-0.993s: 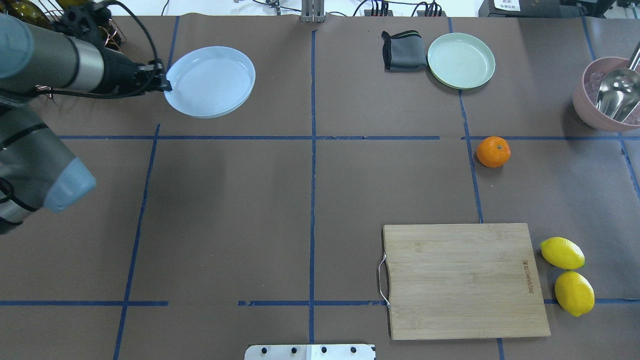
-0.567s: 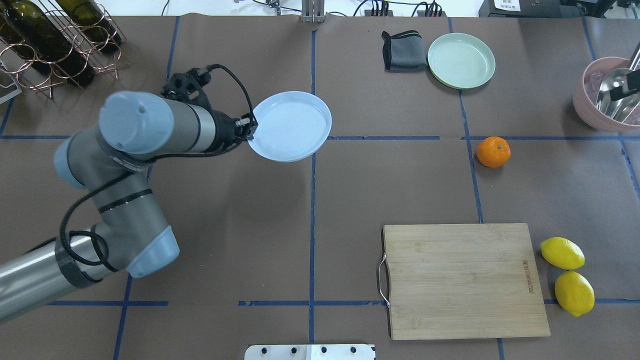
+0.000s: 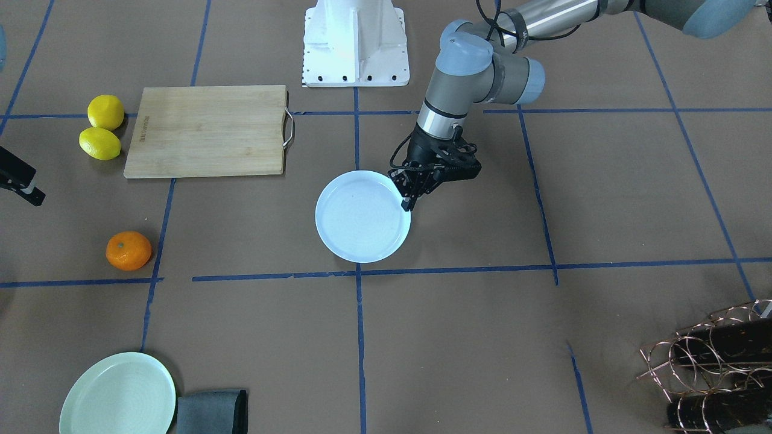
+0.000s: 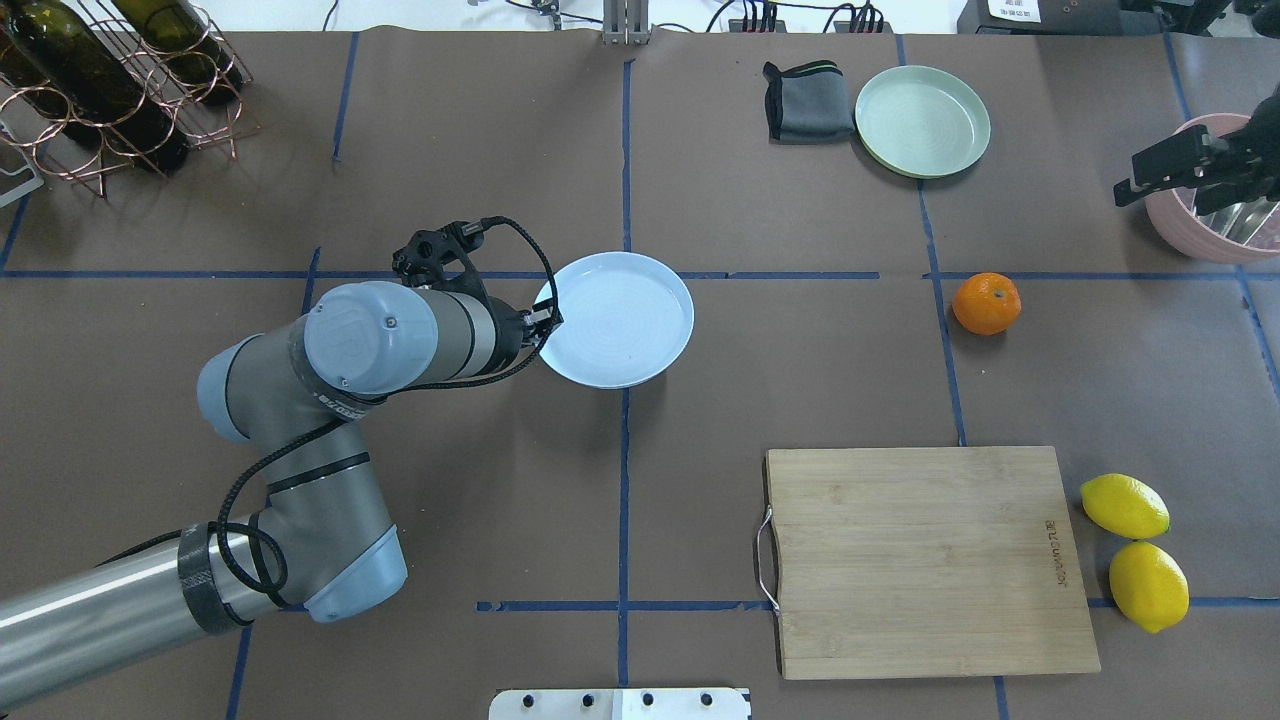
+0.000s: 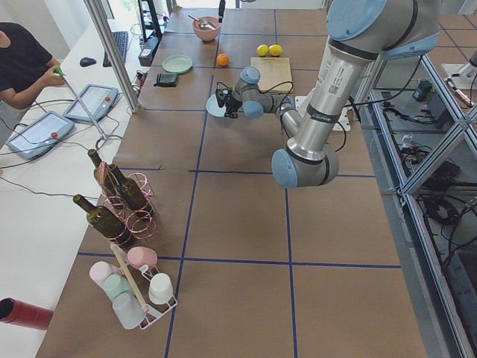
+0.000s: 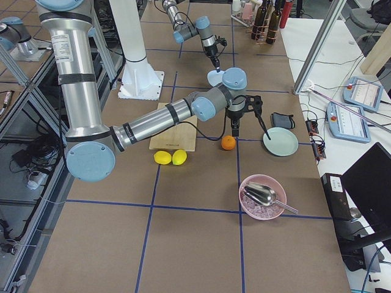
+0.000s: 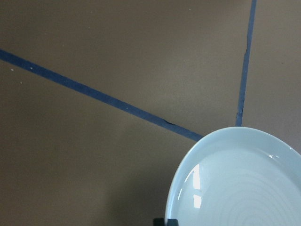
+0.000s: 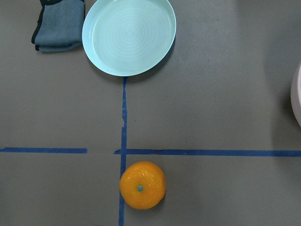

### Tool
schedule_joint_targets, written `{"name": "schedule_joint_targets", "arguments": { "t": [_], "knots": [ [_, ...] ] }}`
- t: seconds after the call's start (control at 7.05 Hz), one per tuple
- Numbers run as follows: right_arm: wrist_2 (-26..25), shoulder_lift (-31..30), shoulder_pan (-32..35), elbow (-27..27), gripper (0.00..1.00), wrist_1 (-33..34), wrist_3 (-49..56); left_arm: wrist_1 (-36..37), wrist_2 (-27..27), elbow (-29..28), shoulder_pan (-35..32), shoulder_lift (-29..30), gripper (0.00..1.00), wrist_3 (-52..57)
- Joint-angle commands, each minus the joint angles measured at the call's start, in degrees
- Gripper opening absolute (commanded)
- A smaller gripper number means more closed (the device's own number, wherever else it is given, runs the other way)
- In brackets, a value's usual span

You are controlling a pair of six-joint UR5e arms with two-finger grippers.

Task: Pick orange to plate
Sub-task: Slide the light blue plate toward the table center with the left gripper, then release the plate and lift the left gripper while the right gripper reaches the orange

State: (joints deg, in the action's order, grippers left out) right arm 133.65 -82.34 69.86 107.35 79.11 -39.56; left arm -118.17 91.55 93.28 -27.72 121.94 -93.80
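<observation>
The orange (image 4: 986, 303) sits on the brown table right of centre, also seen as the orange (image 8: 142, 185) directly below my right wrist camera. My right gripper (image 6: 250, 129) hangs above and just beyond it, fingers spread, open and empty. The pale bluish-white plate (image 4: 625, 320) is at the table's centre line, level. My left gripper (image 4: 545, 320) is shut on its left rim. In the front-facing view the left gripper (image 3: 410, 196) pinches the plate (image 3: 362, 217) at its edge. I cannot tell whether the plate touches the table.
A mint-green plate (image 4: 922, 120) and a folded grey cloth (image 4: 808, 102) lie at the far right. A bamboo cutting board (image 4: 930, 560) and two lemons (image 4: 1125, 505) are near right. A pink bowl (image 4: 1200, 225) with a metal scoop sits at the right edge; a wine rack (image 4: 100, 80) stands far left.
My left arm has carried the plate from the far left to the table's centre, toward the robot. My right gripper has come into the overhead view at the right edge.
</observation>
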Motion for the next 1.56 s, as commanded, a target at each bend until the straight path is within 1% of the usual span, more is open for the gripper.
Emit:
{"name": "schedule_joint_targets", "arguments": {
  "t": [0.0,0.14,0.28,0.43,0.57,0.71,0.85,1.13,1.42],
  "knots": [
    [-0.8,0.1,-1.2,-0.1,1.0,0.0,0.0,-0.1,-0.1,0.2,0.4,0.5,0.84,0.4],
    [-2.7,0.2,-3.4,-0.2,1.0,0.0,-0.1,0.0,-0.1,0.8,0.3,0.3,1.0,0.5],
    [-7.0,0.2,-6.7,-0.6,1.0,0.0,-0.1,0.0,-0.1,3.2,0.0,0.1,1.0,0.7],
    [-7.9,0.2,-8.4,-1.6,1.0,-0.3,0.0,0.2,0.0,5.5,-1.0,0.1,1.0,0.8],
    [-9.8,0.2,-10.1,-2.9,1.0,-2.2,-0.1,0.5,0.3,7.0,-2.4,0.0,1.0,1.5],
    [-10.3,0.8,-11.4,-6.9,1.0,-6.8,-0.2,2.3,0.4,8.7,-3.0,0.0,1.0,3.4],
    [-10.3,3.0,-11.8,-11.4,1.0,-11.4,-2.6,5.2,0.6,10.1,-4.3,0.0,1.0,5.7],
    [-10.7,4.8,-12.9,-13.0,1.0,-11.7,-4.8,5.4,0.6,10.0,-4.6,-0.3,1.0,6.8],
    [-13.0,5.1,-14.9,-13.7,1.0,-11.7,-5.3,5.3,0.6,10.1,-4.6,-0.3,1.0,6.8]
  ]
}}
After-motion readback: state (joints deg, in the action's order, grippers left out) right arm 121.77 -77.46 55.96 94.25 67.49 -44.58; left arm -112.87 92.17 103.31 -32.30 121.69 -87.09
